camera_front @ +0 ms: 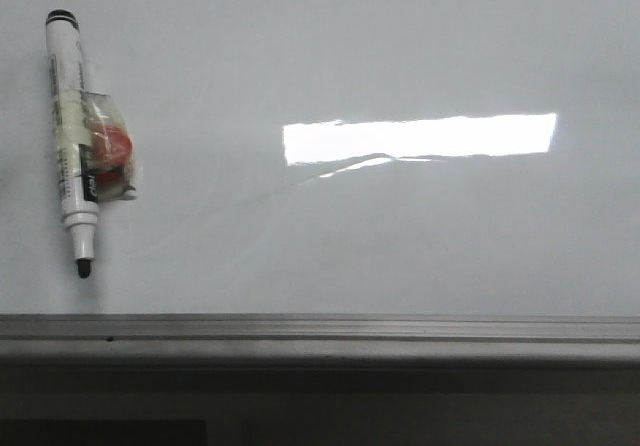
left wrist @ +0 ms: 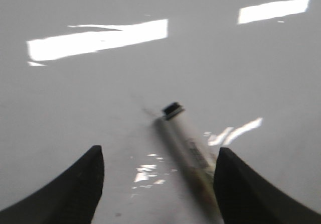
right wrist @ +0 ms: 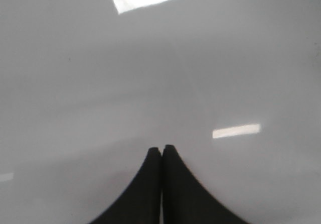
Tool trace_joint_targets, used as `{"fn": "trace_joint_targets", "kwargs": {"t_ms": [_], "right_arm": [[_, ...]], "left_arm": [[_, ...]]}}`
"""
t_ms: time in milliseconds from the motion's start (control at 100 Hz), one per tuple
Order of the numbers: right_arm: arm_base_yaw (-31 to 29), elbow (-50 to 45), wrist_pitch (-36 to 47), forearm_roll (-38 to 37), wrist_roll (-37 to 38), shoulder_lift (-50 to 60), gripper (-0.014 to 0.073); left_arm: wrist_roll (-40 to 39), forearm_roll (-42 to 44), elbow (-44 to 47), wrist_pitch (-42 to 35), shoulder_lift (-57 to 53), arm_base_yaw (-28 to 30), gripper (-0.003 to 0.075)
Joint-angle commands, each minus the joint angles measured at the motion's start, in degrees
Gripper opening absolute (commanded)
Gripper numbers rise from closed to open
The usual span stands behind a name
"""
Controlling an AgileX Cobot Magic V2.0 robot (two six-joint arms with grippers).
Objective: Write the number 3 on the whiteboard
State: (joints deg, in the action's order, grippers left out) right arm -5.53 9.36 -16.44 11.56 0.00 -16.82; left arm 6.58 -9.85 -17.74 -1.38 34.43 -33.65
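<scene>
The whiteboard [camera_front: 400, 236] fills the front view, glossy and white-grey. No number 3 is in view on it. A white marker [camera_front: 72, 136] lies flat at its far left, black tip toward the front edge, with a red lump taped to its middle. Neither gripper shows in the front view. In the left wrist view my left gripper [left wrist: 159, 151] is open just above the board, and the marker [left wrist: 188, 148] lies between its fingers, close to one of them. My right gripper [right wrist: 161, 147] is shut on nothing over bare whiteboard [right wrist: 100, 83].
A grey metal edge strip [camera_front: 320, 328] runs along the board's near side, with a dark drop below it. A bright rectangular light reflection [camera_front: 420, 136] sits right of the board's centre, with faint smear lines beside it.
</scene>
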Motion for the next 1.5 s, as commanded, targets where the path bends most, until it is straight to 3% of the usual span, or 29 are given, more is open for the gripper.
{"fn": "trace_joint_targets", "kwargs": {"t_ms": [0, 100, 290, 770, 1199, 1299, 1419, 1489], "right_arm": [[0.0, 2.2, 5.2, 0.3, 0.0, -1.1, -0.0064], [0.0, 2.2, 5.3, 0.3, 0.0, -1.1, -0.0064], [0.0, 2.2, 5.6, 0.3, 0.0, -1.1, -0.0064], [0.0, 2.2, 6.1, 0.3, 0.0, -1.1, -0.0064], [0.0, 2.2, 6.2, 0.3, 0.0, -1.1, -0.0064], [0.0, 2.2, 6.1, 0.3, 0.0, -1.1, -0.0064], [0.0, 2.2, 5.6, 0.3, 0.0, -1.1, -0.0064], [0.0, 2.2, 5.7, 0.3, 0.0, -1.1, -0.0064]], "left_arm": [[-0.4, -5.2, -1.8, -5.1, 1.2, -5.4, 0.0427], [-0.4, -9.5, -1.8, -5.0, 3.0, -10.0, 0.0425], [-0.4, -14.6, -1.8, -4.1, 7.1, -12.4, 0.0421], [-0.4, -18.1, -1.8, -4.3, 14.2, -14.0, 0.0421], [-0.4, -18.4, -1.8, -10.7, 24.0, -14.3, 0.0414], [-0.4, -18.5, -1.8, -10.7, 26.3, -14.3, 0.0289], [-0.4, -18.5, -1.8, -10.4, 28.1, -14.3, -0.0018], [-0.3, -18.4, -1.8, -10.2, 28.4, -14.3, -0.002]]}}
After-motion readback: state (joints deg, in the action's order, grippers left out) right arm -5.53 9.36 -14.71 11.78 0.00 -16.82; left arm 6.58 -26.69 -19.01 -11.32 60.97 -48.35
